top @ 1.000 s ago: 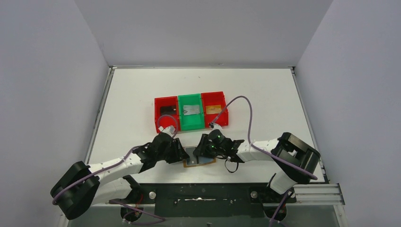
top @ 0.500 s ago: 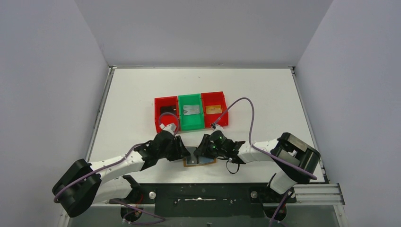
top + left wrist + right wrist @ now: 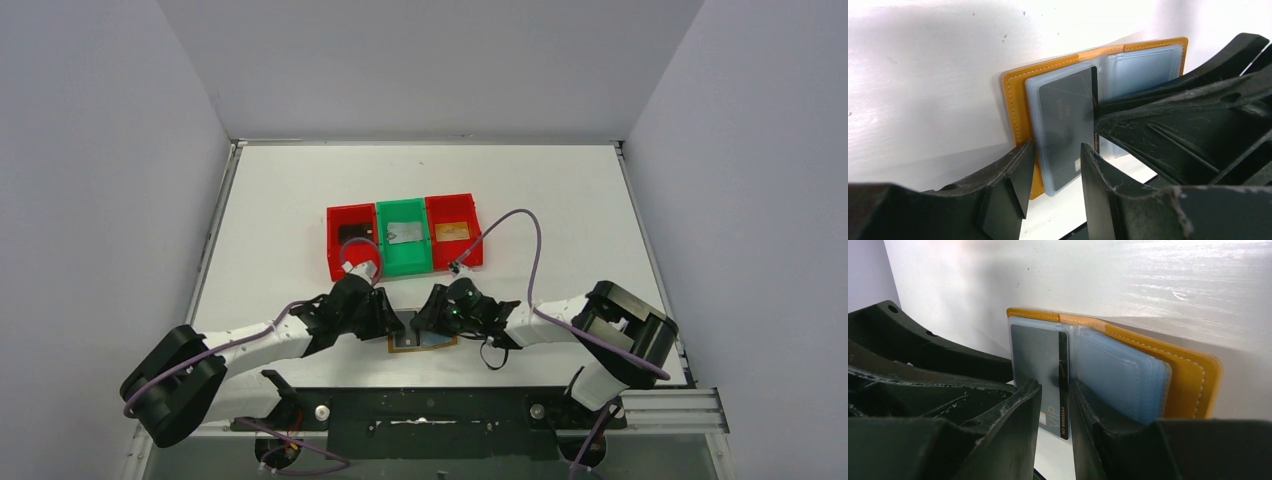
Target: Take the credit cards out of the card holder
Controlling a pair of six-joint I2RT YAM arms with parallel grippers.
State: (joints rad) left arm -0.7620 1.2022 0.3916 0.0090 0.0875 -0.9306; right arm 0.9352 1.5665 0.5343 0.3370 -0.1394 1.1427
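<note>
The left arm's black elbow joint (image 3: 170, 395) has swung rightward and slightly away from the near-left corner. Its white forearm (image 3: 262, 343) now lies flatter, carrying the left fingers (image 3: 1013, 170) a touch closer to the tan-brown leather folding card holder (image 3: 422, 344). The right arm's black wrist (image 3: 462, 308) has sunk a little toward the near edge of the white surface (image 3: 560, 200). The purple cable (image 3: 520, 214) arching above that wrist has shifted rightward.

Four credit cards (image 3: 1068, 125), one card holder (image 3: 1015, 110), three bins (image 3: 331, 245).
</note>
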